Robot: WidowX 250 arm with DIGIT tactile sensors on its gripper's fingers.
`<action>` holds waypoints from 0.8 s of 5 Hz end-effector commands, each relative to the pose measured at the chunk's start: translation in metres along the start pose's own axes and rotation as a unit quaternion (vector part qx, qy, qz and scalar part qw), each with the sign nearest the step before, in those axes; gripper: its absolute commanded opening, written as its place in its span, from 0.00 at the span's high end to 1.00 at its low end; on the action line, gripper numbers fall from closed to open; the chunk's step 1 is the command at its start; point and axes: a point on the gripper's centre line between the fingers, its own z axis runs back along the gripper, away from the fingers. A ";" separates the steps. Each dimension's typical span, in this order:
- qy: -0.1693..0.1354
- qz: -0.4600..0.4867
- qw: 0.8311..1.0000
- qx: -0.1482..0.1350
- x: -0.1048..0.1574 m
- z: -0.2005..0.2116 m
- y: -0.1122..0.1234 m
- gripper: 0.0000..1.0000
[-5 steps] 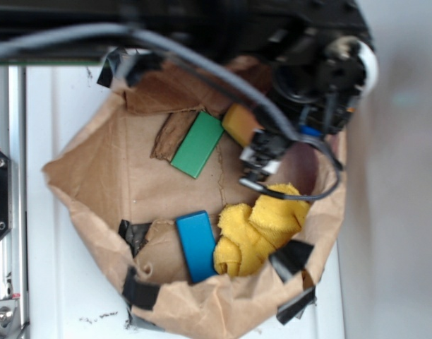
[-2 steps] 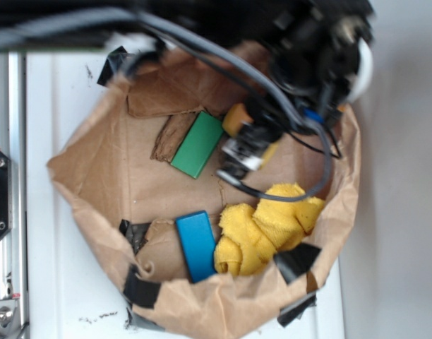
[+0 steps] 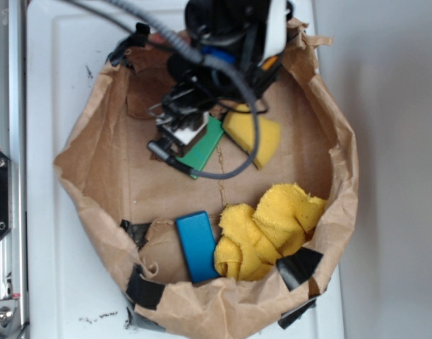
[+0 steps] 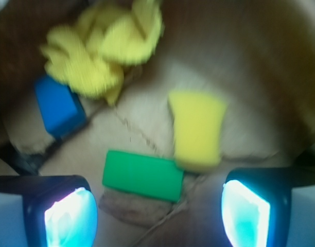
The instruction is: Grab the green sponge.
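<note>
Green sponge [image 4: 143,175] lies flat on the floor of the brown paper bag [image 3: 103,127], and in the wrist view it sits between the two fingers and a little ahead of them — closer to the left finger in that picture than to the right. Its long axis runs nearly along the line that joins the fingers, tilted only slightly, so the jaws as they stand would meet its short ends and not its long sides; I judge that a turn of the wrist, or a spread wide enough to take the whole length, is what the next move depends on. The gripper [image 4: 158,211] has its jaws spread wide and holds nothing. From the exterior view the gripper [image 3: 179,135] hangs over the upper left part of the bag, covering one end of the sponge [image 3: 205,145], whose other end shows beside it. The yellow wedge sponge [image 4: 197,128] sits just beside the green one's far right corner — near enough that I cannot tell whether they touch, and a finger coming down there might catch it. The blue block [image 4: 58,105] and the yellow cloth [image 4: 103,46] lie well apart from it, toward the opposite side of the bag.
</note>
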 end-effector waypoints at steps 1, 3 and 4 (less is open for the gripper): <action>0.000 0.012 0.996 0.089 0.011 -0.030 0.010 0.00; 0.005 0.058 0.991 0.122 0.043 -0.052 0.024 0.00; 0.014 0.065 0.989 0.130 0.047 -0.059 0.028 0.00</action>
